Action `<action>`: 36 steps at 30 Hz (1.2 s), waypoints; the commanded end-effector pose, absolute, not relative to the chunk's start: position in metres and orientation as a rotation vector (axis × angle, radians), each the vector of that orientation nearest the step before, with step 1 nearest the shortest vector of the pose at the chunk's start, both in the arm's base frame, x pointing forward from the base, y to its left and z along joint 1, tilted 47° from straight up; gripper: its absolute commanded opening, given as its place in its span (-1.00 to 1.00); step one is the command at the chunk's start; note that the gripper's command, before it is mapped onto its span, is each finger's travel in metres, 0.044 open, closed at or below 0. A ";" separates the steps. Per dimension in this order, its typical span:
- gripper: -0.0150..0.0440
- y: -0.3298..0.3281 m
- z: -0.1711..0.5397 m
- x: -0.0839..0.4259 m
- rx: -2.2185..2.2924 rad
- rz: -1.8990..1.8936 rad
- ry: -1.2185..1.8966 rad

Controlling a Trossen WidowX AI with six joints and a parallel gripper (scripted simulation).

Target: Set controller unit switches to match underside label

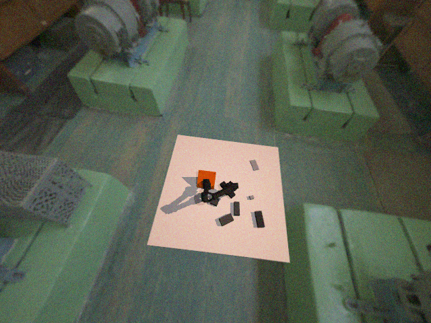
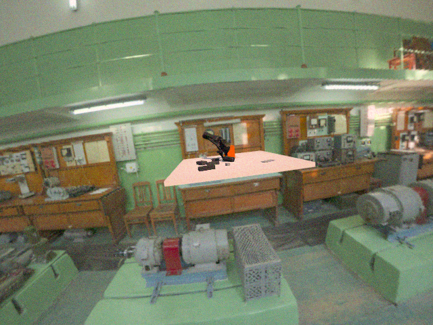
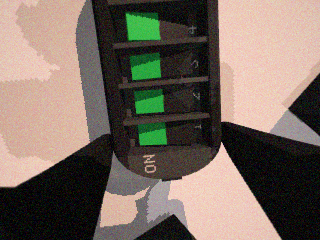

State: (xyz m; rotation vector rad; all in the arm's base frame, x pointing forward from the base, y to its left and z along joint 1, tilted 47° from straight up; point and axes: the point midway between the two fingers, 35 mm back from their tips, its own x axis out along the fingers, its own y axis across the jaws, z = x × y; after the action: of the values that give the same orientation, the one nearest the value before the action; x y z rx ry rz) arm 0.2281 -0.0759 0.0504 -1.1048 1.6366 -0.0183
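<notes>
The dark grey controller unit (image 3: pixel 167 160) shows its switch side in the wrist view, with ON printed near its rounded end. Switches 1 to 4 show green ends on the left and dark, numbered ends on the right. Switch 4's green face (image 3: pixel 142 27) is larger and evenly bright; the other three have a darker green upper strip. The remaining switches are out of frame and the underside label is hidden. My gripper (image 3: pixel 166 134) is shut on the unit, one fingertip against each long side near switch 1. I cannot pick the unit out under the arm in the top and exterior views.
The pale bench (image 1: pixel 194 233) (image 2: pixel 244 168) carries dark modules (image 1: pixel 236 208) (image 1: pixel 225 219) (image 1: pixel 258 219) in front of the arm. A small grey part (image 1: pixel 250 197) (image 2: pixel 227 164) and a flat grey plate (image 1: pixel 254 165) (image 2: pixel 268 160) lie farther off. An orange panel (image 1: pixel 207 175) (image 2: pixel 231 152) stands at the arm's base.
</notes>
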 end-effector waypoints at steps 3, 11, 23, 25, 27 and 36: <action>0.65 -0.070 0.053 0.233 -1.107 -0.025 1.640; 0.65 -0.065 0.055 0.236 -1.109 -0.034 1.655; 0.65 -0.056 0.058 0.241 -1.112 -0.047 1.676; 0.65 -0.055 0.059 0.241 -1.112 -0.049 1.680; 0.65 -0.054 0.059 0.242 -1.113 -0.052 1.683; 0.65 -0.047 0.061 0.246 -1.115 -0.062 1.700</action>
State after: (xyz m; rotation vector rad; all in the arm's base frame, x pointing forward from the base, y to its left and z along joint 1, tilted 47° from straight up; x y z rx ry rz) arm 0.2415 -0.0517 0.0592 -1.1166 1.7054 -0.0559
